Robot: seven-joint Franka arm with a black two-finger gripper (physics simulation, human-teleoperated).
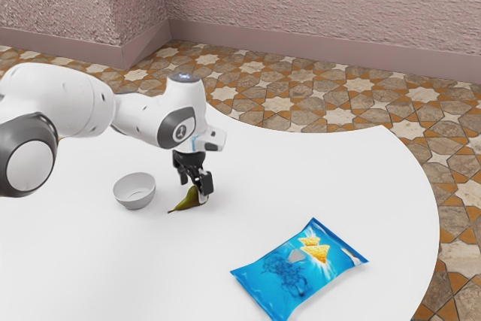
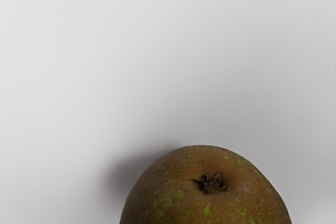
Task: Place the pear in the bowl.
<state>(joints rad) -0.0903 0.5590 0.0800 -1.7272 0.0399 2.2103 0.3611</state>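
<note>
From my remote station I recorded the gripper point(image 1: 194, 190) as pointing down over the thick end of the pear point(image 1: 186, 201). The claw was released: its fingers stood apart, one in front of the fruit, the other at its far side and short of it. (Whether the front finger touched the skin, I could not determine.) The pear lay on its side on the white table point(image 1: 376, 193), outside the bowl, its stem end directed toward the exterior view's lower left. The wrist view showed me its brown, green-flecked bottom with the dark blossom end point(image 2: 211, 182), and a shadow beside it on the tabletop.

The pale gray bowl point(image 1: 136, 201) stood upright near the pear, toward the exterior view's left. A blue chip bag point(image 1: 278, 276) lay flat, well apart from the bowl, toward the exterior view's lower right.
</note>
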